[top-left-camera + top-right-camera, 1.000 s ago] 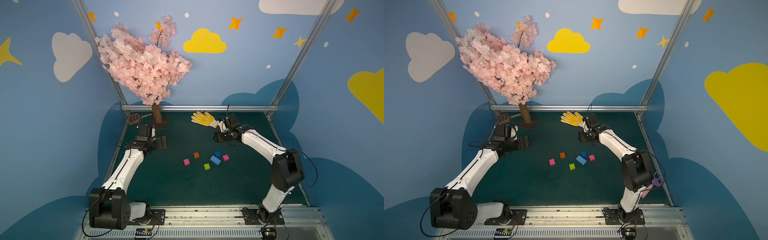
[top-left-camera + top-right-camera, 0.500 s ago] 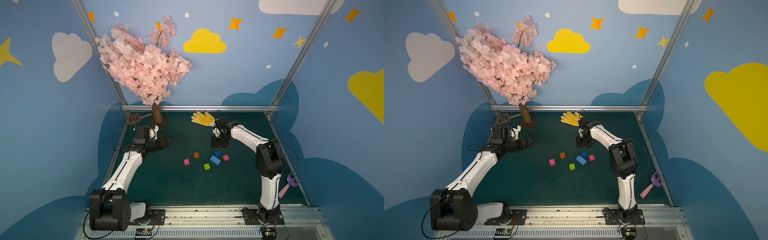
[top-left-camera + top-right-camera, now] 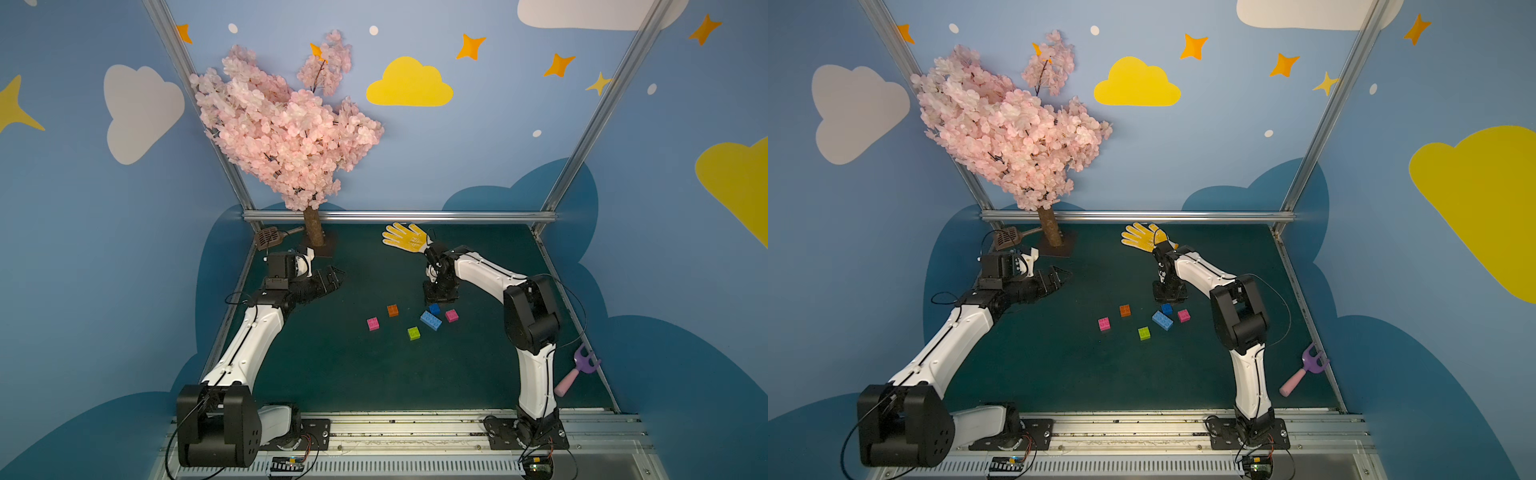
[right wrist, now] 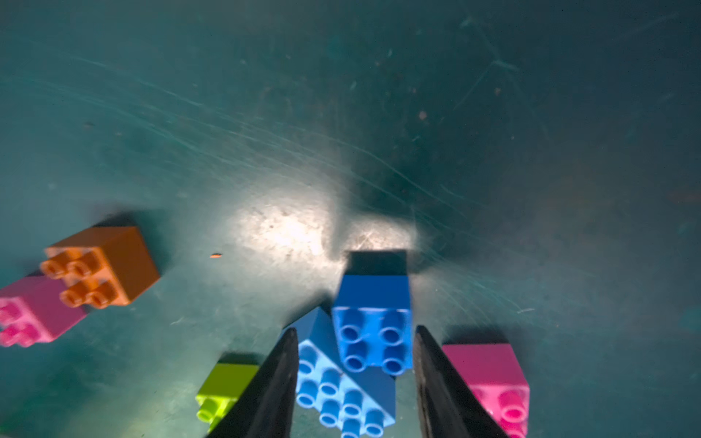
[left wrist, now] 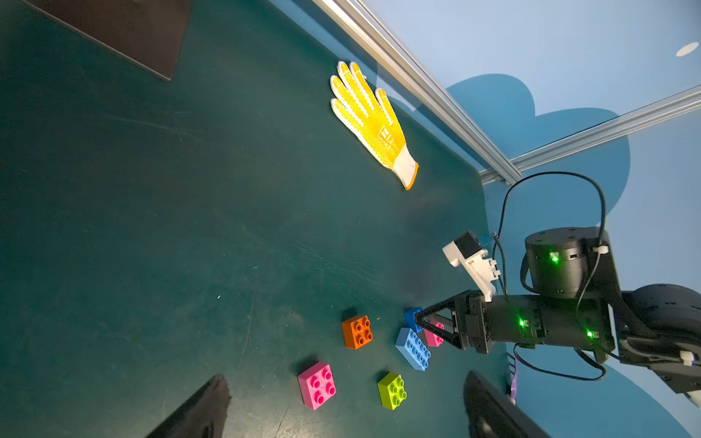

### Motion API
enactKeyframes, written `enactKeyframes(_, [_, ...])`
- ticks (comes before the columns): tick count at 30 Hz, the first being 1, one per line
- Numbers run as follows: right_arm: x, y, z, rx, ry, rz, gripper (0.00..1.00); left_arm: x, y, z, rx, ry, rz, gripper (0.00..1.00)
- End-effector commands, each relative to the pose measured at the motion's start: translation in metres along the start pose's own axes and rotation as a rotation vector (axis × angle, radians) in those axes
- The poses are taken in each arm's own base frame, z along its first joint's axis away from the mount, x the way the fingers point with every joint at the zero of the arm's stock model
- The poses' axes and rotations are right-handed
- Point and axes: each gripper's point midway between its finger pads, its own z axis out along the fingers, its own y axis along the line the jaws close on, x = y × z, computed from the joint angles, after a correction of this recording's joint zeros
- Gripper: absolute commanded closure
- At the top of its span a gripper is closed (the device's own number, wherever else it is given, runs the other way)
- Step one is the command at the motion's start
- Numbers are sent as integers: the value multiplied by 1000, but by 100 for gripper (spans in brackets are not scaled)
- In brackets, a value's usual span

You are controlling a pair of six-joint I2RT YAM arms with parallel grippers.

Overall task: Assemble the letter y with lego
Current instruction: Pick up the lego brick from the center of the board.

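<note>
A: Six lego bricks sit apart mid-mat [image 3: 332,365], studs up! The longer light-blue brick [image 3: 430,321] lies flat, its long axis running diagonally from far-left to near-right.
B: Right gripper [image 4: 356,330] has its jaws parted, straddling the blue brick [image 4: 373,333]. Left gripper [image 3: 332,277] is spread wide, well apart. The mark on the yellow glove [image 5: 373,125] is unreadable.

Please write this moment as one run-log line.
right hand: open, straddling blue brick | left hand: open, empty | lego: six loose bricks, no y yet
</note>
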Motion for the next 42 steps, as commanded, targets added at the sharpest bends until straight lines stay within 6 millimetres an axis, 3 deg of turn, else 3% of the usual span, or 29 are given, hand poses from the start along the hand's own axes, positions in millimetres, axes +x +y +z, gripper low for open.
enactKeyframes(1, [3,-7,-1,65,17,-17,50,-2,5,-5,-42,-23,9,5])
enactKeyframes(21, [5,-4,13,149,53,-99,55,1,8,-2,-51,-1,-10,5])
enactKeyframes(34, [3,-7,15,174,49,-106,72,1,9,-1,-54,1,-13,5])
enactKeyframes(38, [1,-2,6,163,23,-123,79,1,9,-1,-54,2,-13,5])
enactKeyframes(42, [-4,10,-15,160,-48,-210,81,1,4,-3,-31,-2,18,5])
